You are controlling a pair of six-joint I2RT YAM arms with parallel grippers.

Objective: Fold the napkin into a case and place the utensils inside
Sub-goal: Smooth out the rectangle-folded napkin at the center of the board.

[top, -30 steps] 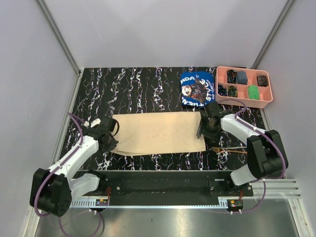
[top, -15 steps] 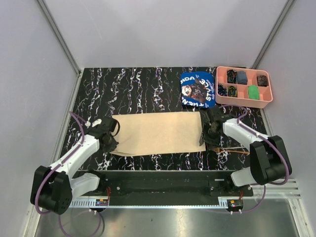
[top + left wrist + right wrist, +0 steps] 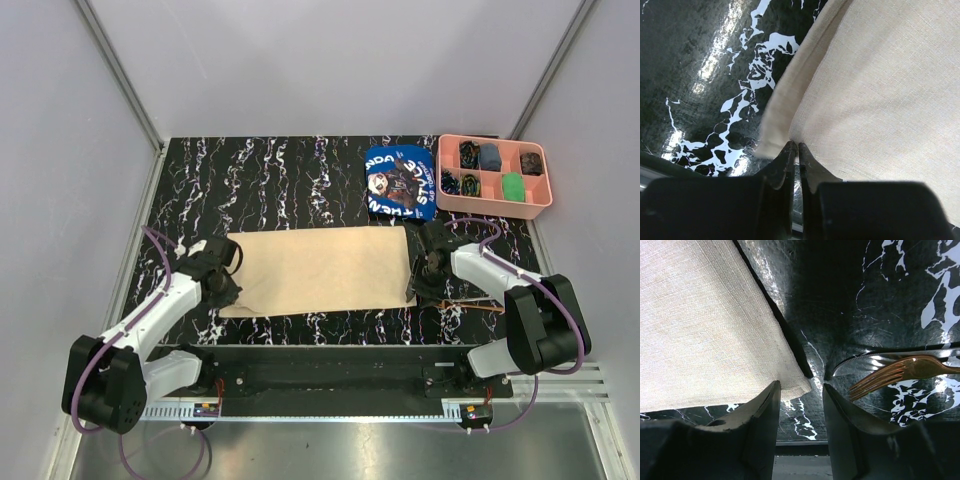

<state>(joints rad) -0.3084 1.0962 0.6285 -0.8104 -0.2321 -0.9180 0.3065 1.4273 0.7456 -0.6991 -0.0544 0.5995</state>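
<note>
Top external shows the napkin [image 3: 320, 270] flat on the worktop [image 3: 280, 180] as a wide folded oblong, not yet a narrow case. The fork [image 3: 900, 371] lies outside, near its right corner. The left gripper [image 3: 795, 150] reaches low, jaws pinching the near-left corner. The right gripper [image 3: 801, 387], jaws spread, straddles the near-right corner.

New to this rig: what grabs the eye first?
A big beige napkin lies flat mid-table, the left gripper shut on its left end, the right gripper open around its right corner. A gold fork lies beside that gripper; a pink tray sits far right.
</note>
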